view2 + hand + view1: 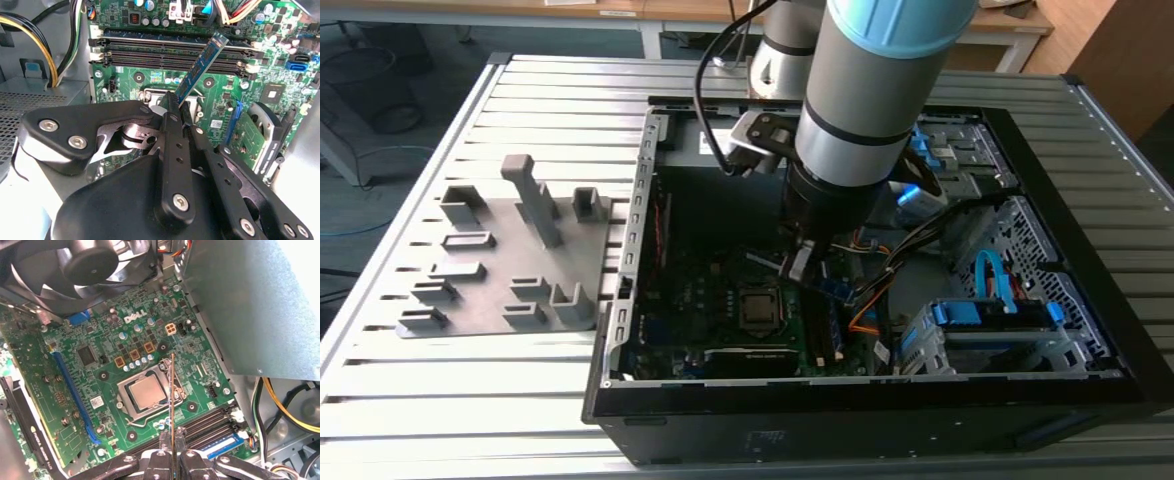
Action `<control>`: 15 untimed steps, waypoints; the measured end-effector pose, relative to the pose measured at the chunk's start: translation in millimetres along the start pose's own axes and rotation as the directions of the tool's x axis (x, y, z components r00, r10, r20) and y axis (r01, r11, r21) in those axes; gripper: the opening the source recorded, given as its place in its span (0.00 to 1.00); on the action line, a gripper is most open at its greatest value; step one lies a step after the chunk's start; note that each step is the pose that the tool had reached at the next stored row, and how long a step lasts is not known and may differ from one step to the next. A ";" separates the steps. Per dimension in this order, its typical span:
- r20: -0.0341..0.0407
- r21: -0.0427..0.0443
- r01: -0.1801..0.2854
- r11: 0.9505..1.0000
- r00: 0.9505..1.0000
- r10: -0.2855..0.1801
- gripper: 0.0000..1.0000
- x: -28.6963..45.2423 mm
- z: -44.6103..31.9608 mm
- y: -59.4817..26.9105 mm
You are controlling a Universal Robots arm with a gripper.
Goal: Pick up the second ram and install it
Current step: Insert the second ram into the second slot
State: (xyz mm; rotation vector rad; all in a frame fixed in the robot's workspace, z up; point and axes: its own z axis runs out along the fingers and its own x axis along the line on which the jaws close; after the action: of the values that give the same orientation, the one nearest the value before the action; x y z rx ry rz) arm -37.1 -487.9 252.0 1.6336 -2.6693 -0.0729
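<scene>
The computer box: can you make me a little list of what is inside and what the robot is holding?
arm: reaching down into the case
jaws: shut on the ram
ram: tilted, in the air over the board, not in a slot yet
slots: long, black, side by side; one holds a blue stick
chip: square, silver, mid-board
fan: black
plate: grey, on the table, at the exterior view's left of the case

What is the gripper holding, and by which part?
The gripper holds the second ram, a long flat blue-green memory stick, pinched by its two flat faces near its middle.
</scene>
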 end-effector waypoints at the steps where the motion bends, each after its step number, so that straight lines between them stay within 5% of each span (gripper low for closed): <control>1: 0.000 0.000 -0.004 1.000 1.000 0.004 0.14 0.0 0.0 0.0; 15: 0.003 0.001 -0.062 0.998 0.998 0.062 0.14 0.0 0.0 0.0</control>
State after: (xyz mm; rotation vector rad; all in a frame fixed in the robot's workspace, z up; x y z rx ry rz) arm -37.1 -487.9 252.0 1.5505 -2.7199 -0.0730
